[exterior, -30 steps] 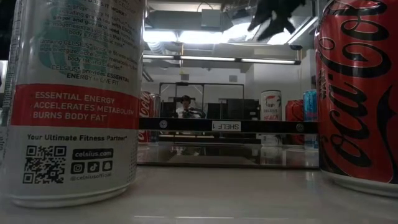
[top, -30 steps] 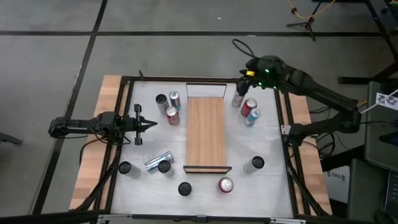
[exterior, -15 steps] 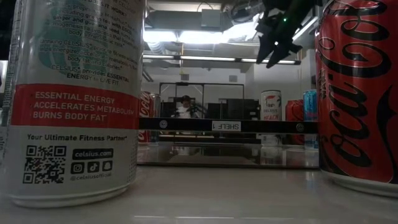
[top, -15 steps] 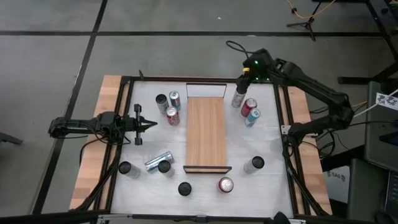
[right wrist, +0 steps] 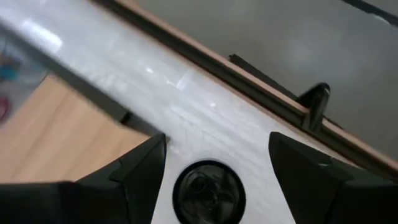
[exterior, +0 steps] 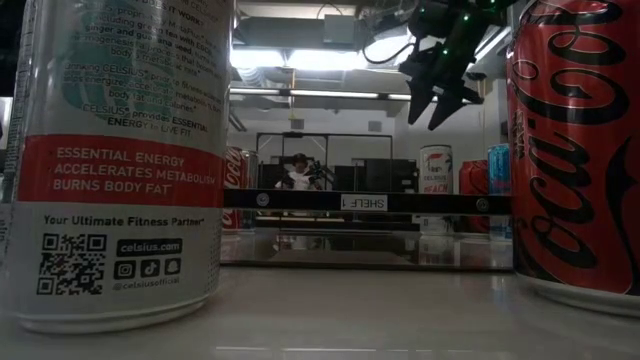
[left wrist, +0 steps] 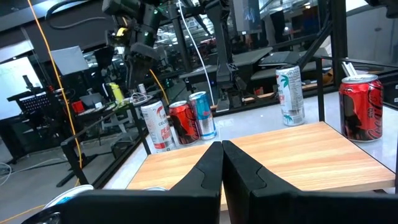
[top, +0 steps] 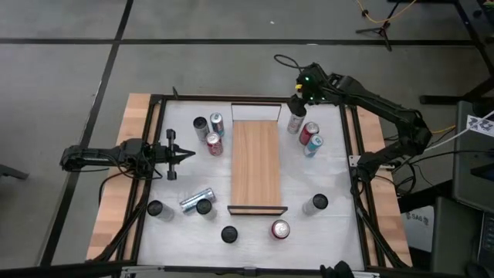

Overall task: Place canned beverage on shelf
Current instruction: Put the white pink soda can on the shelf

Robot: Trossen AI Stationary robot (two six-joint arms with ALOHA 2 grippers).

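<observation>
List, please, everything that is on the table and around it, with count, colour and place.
shelf: one, light brown, table centre.
left cans: three, dark, silver-blue, red, beside the shelf's far left.
right cans: three, silver, red, blue, beside the shelf's far right.
near cans: six, three dark-topped, one silver lying down, one red, one grey.
table: one, white.
person: one, far behind the table.
left gripper: shut, left of the shelf.
right gripper: open, above the silver right can.
</observation>
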